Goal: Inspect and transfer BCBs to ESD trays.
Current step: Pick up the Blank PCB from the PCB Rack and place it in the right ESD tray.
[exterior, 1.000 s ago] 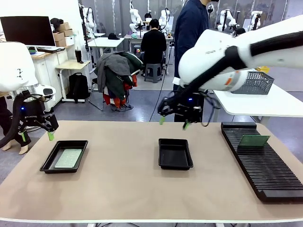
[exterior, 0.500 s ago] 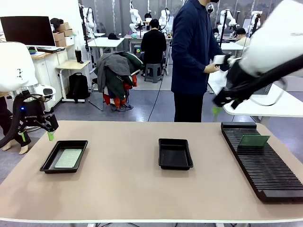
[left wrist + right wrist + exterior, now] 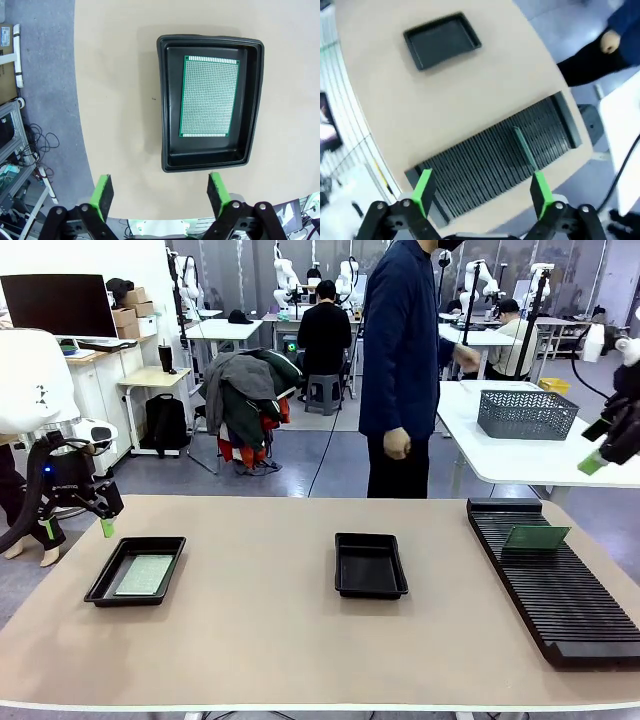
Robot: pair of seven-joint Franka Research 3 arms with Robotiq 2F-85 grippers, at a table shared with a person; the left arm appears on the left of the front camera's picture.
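One ESD tray point(image 3: 370, 568) lies empty on the table point(image 3: 260, 640), left of the slotted rack point(image 3: 560, 605). Farthest from the rack, a second ESD tray point(image 3: 107, 570) holds a BCB point(image 3: 145, 574) flat on its floor. Another BCB point(image 3: 535, 536) stands upright in a rack slot. The left gripper point(image 3: 77, 529) hovers by the second ESD tray with its jaws spread and empty. The right gripper point(image 3: 481, 190) hangs high over the rack, also spread and empty. Marking on the left arm's housing point(image 3: 40, 395) is too small to read.

Nothing can be read: the small dark marks on the left arm's white housing point(image 3: 42, 395) and the label on the cardboard box point(image 3: 6, 36), well left of the tray point(image 3: 161, 75), are too small.
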